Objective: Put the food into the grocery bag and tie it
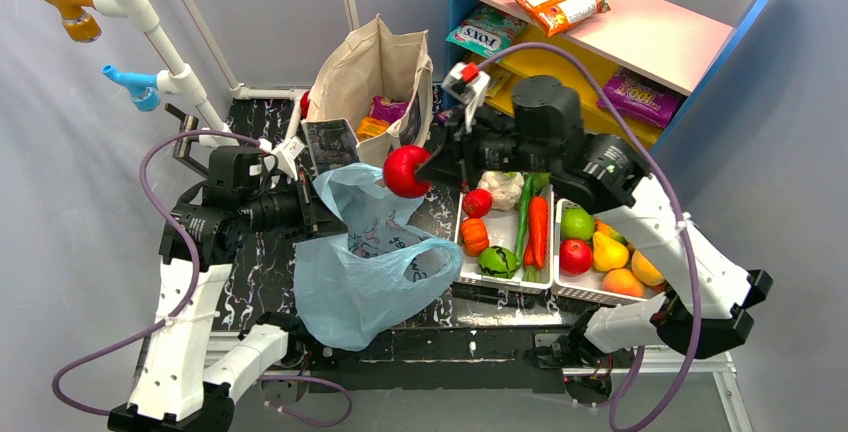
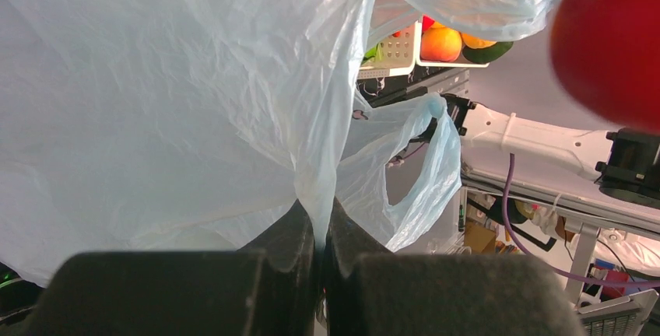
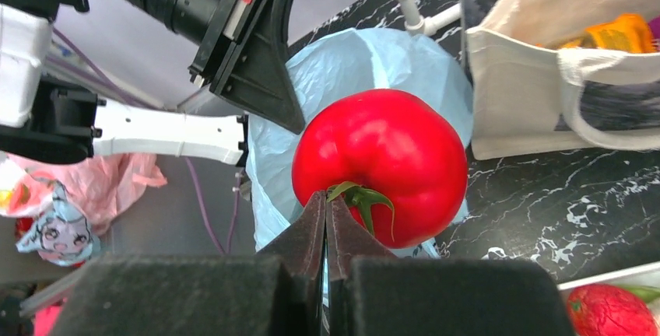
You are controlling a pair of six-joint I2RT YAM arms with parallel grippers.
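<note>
The light-blue plastic grocery bag [image 1: 360, 262] hangs from my left gripper [image 1: 322, 210], which is shut on its upper edge [image 2: 321, 204]; one handle loop [image 1: 435, 257] droops to the right. My right gripper [image 1: 432, 165] is shut on the green stem of a red tomato [image 1: 405, 171] and holds it in the air just above and right of the bag's top. In the right wrist view the tomato [image 3: 381, 165] hangs over the blue bag [image 3: 350, 71]. More food lies in two white trays [image 1: 505, 242].
A beige canvas tote [image 1: 375, 82] with packets stands behind the bag. The trays hold a carrot, green vegetables, apples, pears and oranges [image 1: 600, 252]. A blue and pink shelf [image 1: 620, 32] with snack packs is at the back right. White pipe rack [image 1: 150, 32] at the back left.
</note>
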